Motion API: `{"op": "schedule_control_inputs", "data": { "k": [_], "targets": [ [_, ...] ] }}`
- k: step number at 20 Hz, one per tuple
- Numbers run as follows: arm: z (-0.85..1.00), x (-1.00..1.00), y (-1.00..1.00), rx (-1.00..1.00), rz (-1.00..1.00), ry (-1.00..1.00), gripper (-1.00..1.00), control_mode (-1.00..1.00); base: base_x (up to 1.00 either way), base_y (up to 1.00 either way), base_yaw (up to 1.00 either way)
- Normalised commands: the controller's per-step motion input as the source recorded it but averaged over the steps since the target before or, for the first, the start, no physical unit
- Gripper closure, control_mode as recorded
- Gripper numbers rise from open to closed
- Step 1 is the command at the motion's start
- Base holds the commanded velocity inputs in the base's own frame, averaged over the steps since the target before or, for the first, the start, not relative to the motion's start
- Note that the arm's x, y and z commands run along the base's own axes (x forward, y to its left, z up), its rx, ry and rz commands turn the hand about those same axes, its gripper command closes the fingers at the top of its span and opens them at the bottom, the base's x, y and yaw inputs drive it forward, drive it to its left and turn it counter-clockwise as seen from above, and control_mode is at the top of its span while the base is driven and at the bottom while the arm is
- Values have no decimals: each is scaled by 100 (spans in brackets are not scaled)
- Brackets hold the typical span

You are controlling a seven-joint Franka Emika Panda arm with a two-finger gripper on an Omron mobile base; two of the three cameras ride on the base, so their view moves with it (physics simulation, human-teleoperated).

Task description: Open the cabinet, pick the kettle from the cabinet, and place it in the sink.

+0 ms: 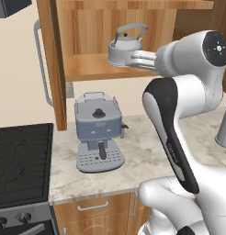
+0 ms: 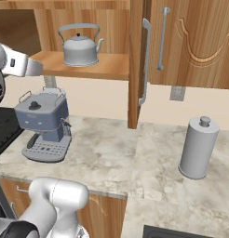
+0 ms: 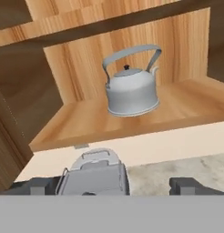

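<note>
Cabinet (image 2: 135, 65) door stands open, edge-on in both base views. Kettle (image 3: 131, 88) sits upright on the lower shelf (image 3: 186, 107), well back from the shelf lip, spout to the right in the hand view.

Hand (image 3: 114, 185) is spread wide and empty, short of the shelf and level with the kettle's body, with the coffee machine (image 1: 98, 131) on the bench (image 2: 107, 153) under it.

Risks, as I judge them:
- Kettle is squat, rounded, smooth silver-grey metal; fingers closing on the curved body could slip or push it deeper into the cabinet.
- Arched handle is thin; a grip there may let the kettle swing.
- Hand coming in low could clip the shelf's front edge or the coffee machine.
- Open door stands close to the path out toward the sink.

Wood is medium-brown and grained; bench is mottled pale stone. Grey knobbed canister (image 2: 198, 148) stands apart.
</note>
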Motion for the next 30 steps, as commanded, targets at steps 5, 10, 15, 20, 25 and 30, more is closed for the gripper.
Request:
{"op": "schedule_control_inputs", "data": {
  "k": [5,10,15,20,25,30],
  "targets": [
    [1,18,-10,-14,6,-1,-100,-100,0,0,0],
    [4,26,-4,-10,1,-6,-100,-100,0,0,0],
    [8,31,0,-5,0,-5,-100,-100,0,0,0],
    [2,31,0,0,0,-4,-100,-100,0,0,0],
    [10,35,0,0,0,-4,-100,-100,0,0,0],
    [1,28,5,0,0,-14,-100,-100,0,0,0]
  ]
}}
